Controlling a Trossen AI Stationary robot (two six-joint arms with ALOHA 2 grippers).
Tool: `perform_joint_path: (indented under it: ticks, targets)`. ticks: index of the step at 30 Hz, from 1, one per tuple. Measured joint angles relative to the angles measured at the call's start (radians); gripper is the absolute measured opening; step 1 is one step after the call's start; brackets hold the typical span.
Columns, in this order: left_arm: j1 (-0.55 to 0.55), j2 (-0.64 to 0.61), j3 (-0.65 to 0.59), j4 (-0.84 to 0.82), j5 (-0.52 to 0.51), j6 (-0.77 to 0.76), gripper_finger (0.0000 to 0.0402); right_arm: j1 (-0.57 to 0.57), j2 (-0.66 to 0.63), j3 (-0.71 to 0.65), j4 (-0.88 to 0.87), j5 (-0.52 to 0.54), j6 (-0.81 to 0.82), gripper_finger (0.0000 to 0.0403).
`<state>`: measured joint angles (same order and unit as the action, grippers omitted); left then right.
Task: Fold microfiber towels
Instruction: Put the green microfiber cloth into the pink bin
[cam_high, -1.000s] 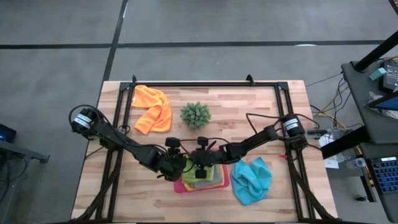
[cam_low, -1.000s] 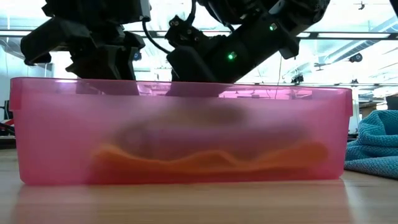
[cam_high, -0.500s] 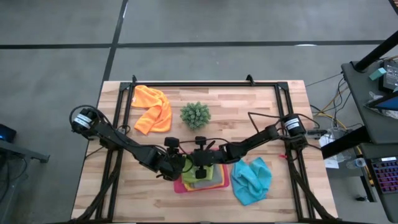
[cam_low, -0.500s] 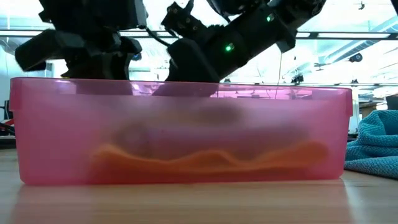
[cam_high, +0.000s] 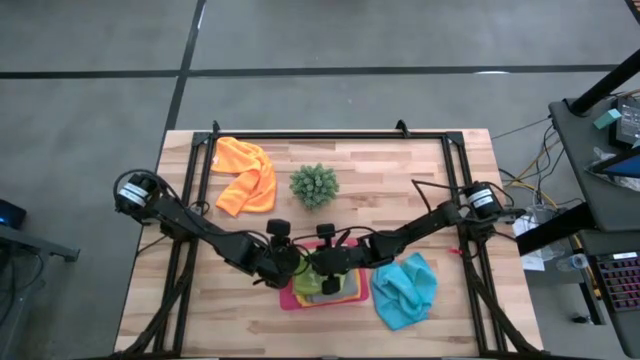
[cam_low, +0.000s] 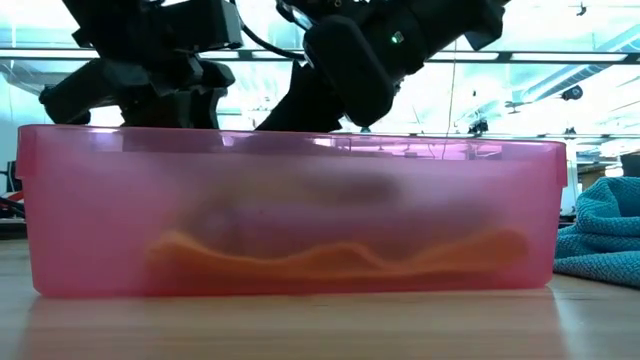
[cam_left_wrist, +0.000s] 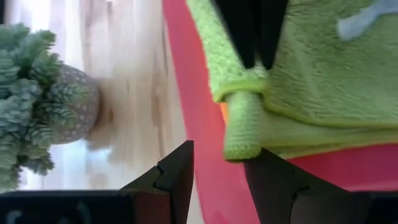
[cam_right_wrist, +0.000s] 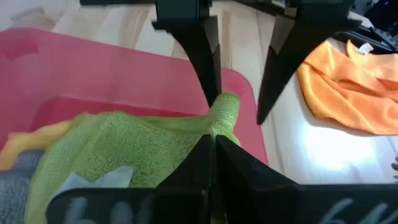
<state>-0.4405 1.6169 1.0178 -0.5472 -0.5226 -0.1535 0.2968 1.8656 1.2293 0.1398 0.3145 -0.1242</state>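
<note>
Three towels (cam_high: 325, 284) in one pink tray (cam_high: 286, 300), two outside.

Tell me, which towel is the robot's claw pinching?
The lime green towel, on top in the pink tray. The right claw pinches its corner.

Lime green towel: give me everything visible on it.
The lime green towel is fuzzy microfiber with a stitched hem and a pale tag. It lies topmost in the pink tray, over grey and yellow cloths. One corner is bunched into a small roll near the tray's rim. The right gripper is shut on that corner; the left gripper stands open around the same roll.
</note>
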Motion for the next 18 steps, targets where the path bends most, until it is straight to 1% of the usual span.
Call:
perform_joint_path:
  ticks: [4,12,18]
  targets:
    - [0.001,0.0,-0.002,0.012,-0.038,0.004,0.0125,-0.002,0.0,0.0,0.007,0.0,0.018,0.0009]
    - [0.001,0.0,-0.002,0.023,-0.039,0.007,0.0125,-0.004,0.0,0.0,0.027,0.0,0.018,0.0012]
    - [0.001,0.0,-0.002,0.024,-0.038,0.007,0.0125,-0.004,0.001,0.001,0.052,0.073,0.0,0.0009]
